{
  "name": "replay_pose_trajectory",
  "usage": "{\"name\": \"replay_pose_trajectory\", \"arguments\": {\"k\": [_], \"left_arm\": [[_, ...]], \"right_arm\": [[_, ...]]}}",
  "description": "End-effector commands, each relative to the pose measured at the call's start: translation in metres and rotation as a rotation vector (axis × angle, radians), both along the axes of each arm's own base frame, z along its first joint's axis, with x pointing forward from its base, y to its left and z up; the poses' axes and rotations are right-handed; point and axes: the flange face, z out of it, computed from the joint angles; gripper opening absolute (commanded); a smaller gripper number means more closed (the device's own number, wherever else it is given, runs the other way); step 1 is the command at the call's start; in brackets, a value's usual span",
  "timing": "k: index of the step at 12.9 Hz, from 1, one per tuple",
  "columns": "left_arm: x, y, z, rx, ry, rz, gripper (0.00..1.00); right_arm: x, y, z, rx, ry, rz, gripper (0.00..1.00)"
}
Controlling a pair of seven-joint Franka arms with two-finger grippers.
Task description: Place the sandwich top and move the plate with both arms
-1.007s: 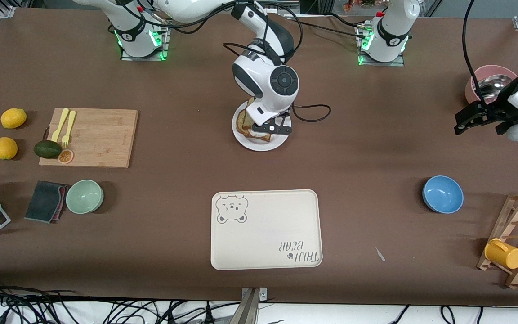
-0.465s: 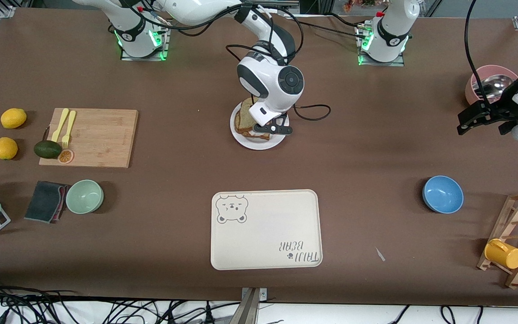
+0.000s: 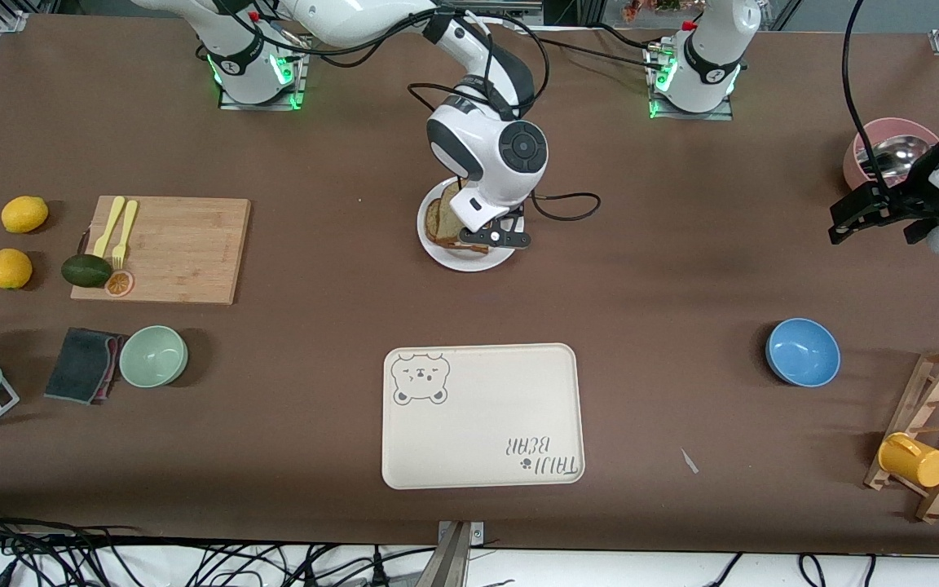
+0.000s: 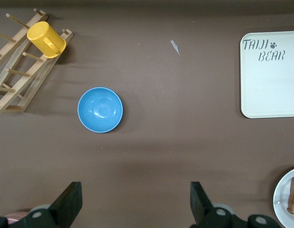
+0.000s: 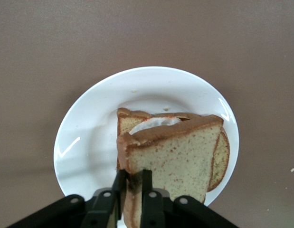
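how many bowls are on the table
3. A green bowl beside the dark cloth at the right arm's end; a blue bowl toward the left arm's end; a pink bowl with a metal inside, partly hidden by the left arm.

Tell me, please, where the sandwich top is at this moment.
The sandwich top sits tilted over the egg slice on the plate, its edge between the right gripper fingers.
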Motion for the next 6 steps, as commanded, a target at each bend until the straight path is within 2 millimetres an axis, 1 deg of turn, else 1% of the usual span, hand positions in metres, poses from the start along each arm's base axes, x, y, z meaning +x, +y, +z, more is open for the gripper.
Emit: {"name": "replay_pose_trajectory", "arguments": {"k": [1,2,4,5,6], "left_arm": [[0.0,0.002,0.007,0.006,0.001,-0.007,1.0],[0.0,0.002,0.007,0.006,0.001,-0.007,1.0],[0.0,0.002,0.007,0.006,0.001,-0.007,1.0],[0.0,0.001,0.007,0.006,0.001,-0.008,1.0],[0.0,0.001,0.007,0.006,0.001,-0.008,1.0]], "right_arm": [[0.003,0.005,0.01,0.021,-0.005,-0.012,1.0],[0.004,0.005,0.015,0.022,-0.006,-0.017,1.0],[0.007,0.007,0.033,0.028,-0.036,-0.017,1.0],[0.016,-0.001,0.049,0.039,-0.051,-0.022,1.0],[0.029,-0.012,0.072,0.053,-0.07,-0.041,1.0]]}}
